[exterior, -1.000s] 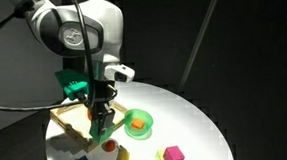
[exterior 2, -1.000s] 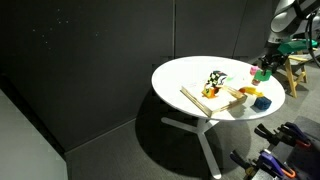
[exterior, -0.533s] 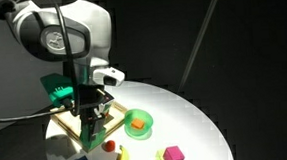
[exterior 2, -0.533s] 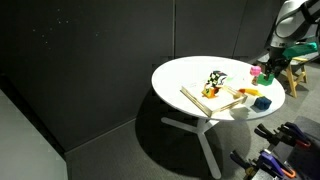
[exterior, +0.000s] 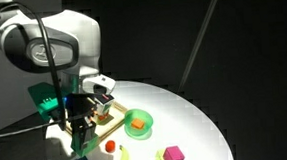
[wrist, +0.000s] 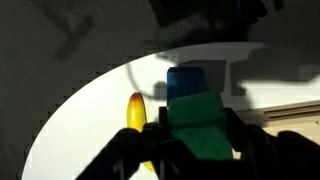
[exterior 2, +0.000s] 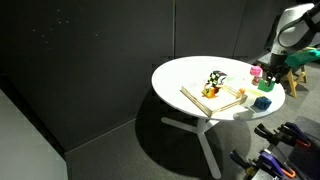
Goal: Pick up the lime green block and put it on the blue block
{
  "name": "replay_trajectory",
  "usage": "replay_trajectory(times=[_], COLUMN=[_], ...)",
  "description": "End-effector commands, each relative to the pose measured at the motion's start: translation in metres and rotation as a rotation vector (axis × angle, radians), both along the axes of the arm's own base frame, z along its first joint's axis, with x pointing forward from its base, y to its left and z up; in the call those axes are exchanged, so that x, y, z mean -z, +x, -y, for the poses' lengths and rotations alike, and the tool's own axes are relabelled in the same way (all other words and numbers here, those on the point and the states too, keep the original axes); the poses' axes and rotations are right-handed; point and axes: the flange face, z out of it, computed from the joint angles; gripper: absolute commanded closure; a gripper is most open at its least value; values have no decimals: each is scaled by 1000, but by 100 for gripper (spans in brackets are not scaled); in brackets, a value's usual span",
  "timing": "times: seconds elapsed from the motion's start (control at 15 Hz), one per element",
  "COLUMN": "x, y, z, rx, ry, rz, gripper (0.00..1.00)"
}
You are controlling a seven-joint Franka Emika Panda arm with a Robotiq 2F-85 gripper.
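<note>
My gripper (wrist: 196,145) is shut on the lime green block (wrist: 195,118), which fills the gap between the two fingers. The blue block (wrist: 185,80) sits on the white table just beyond and below the held block. In an exterior view the gripper (exterior 2: 268,88) hangs with the green block (exterior 2: 267,84) a little above and beside the blue block (exterior 2: 262,101). In both exterior views the gripper is near the table's edge; it also shows in the exterior view with the robot close up (exterior: 83,144).
A banana (wrist: 135,112) lies just left of the blue block. A wooden frame (exterior: 114,114), a green bowl (exterior: 138,124) holding an orange item, a small red item (exterior: 110,146) and a magenta block (exterior: 172,155) are on the round white table (exterior 2: 190,75).
The arm has carried the green block away from the wooden frame and bowl toward the table's edge, and it now hangs lower, close to the blue block. The grip has not changed.
</note>
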Motion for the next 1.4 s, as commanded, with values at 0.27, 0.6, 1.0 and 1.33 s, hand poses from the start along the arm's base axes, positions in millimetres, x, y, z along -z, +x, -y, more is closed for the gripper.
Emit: replay_trajectory(times=[0.27,0.6,1.0,1.33], x=[10,17,27,34], y=[-10,-16,-22,-17], z=[1,8,14,14], rx=[-5,30,47,42], ry=[-11,-10,-9,-18], rz=[13,4,-12,-1], gripper=[69,69,69,69])
